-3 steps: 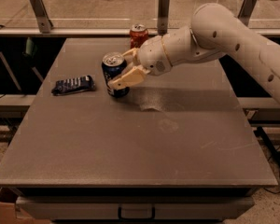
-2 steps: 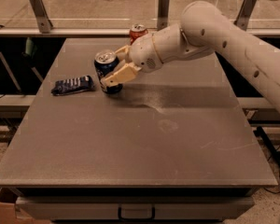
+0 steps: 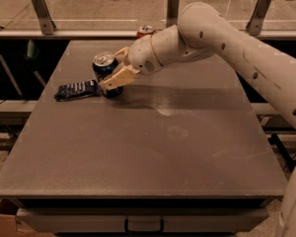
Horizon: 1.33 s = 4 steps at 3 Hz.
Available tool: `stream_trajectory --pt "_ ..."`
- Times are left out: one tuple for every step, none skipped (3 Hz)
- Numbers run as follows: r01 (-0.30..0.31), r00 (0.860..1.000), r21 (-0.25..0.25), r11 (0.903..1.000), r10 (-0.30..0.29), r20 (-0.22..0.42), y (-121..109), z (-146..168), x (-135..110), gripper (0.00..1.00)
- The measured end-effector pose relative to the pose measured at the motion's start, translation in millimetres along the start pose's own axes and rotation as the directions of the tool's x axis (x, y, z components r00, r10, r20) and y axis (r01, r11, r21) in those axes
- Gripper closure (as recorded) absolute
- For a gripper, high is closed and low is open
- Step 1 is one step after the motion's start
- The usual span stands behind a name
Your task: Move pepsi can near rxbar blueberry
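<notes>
The pepsi can [image 3: 104,69] is dark blue with a silver top and stands upright at the left of the grey table [image 3: 153,147]. My gripper [image 3: 113,73] is opening around the pepsi can, one cream finger [image 3: 119,77] across its front and another behind it. The rxbar blueberry [image 3: 77,90] lies flat just left of the can, its right end close to the can's base. My white arm reaches in from the right.
A red-orange cola can [image 3: 145,31] stands at the table's far edge, partly hidden behind my arm. A metal rail with posts [image 3: 42,9] runs behind the table. The table's left edge is close to the bar.
My gripper has carried the pepsi can leftward across the table, from about a can's width away to right beside the rxbar blueberry.
</notes>
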<state>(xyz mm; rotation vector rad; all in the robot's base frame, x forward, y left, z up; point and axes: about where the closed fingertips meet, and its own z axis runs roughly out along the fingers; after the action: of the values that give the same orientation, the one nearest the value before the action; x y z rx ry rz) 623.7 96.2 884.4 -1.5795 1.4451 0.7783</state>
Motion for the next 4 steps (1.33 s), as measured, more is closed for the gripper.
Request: stream_trajectory --pt "-0.005 1.000 -0.003 1.0000 0.005 0.001 -1 9 2 0.12" --pt "-0.011 1.000 0.004 0.9999 0.011 0.012 0 8 2 0.00" --pt "-0.004 1.000 0.028 0.9996 0.004 0.021 -3 -7 -2 0.00" --pt "0.029 1.000 0.087 0.9958 -0.029 0.006 -2 -54 -12 0.00"
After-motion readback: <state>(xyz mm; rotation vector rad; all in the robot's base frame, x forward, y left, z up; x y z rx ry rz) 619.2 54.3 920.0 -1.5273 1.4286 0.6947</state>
